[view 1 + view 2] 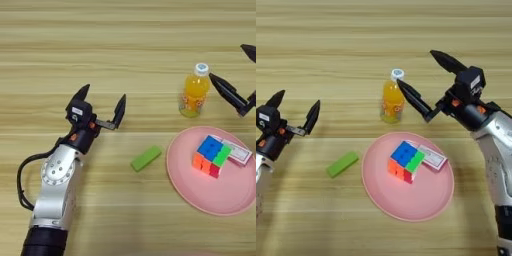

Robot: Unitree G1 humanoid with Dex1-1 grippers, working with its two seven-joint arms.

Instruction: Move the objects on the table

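Right fingers (423, 82) spread wide at bottle (392, 102) cap, seemingly ready for grasping; left fingers (102, 102) released at nine o'clock; cube (405, 161) and card (432, 157) on plate (406, 202), block (342, 164) on worktop (331, 35).

surface: light wooden table (125, 35), horizontal plank grain, pale and darker bands alternating, fills the whole view. light: even and soft, faint shadows on the wood. walls, floor, windows: none in view.
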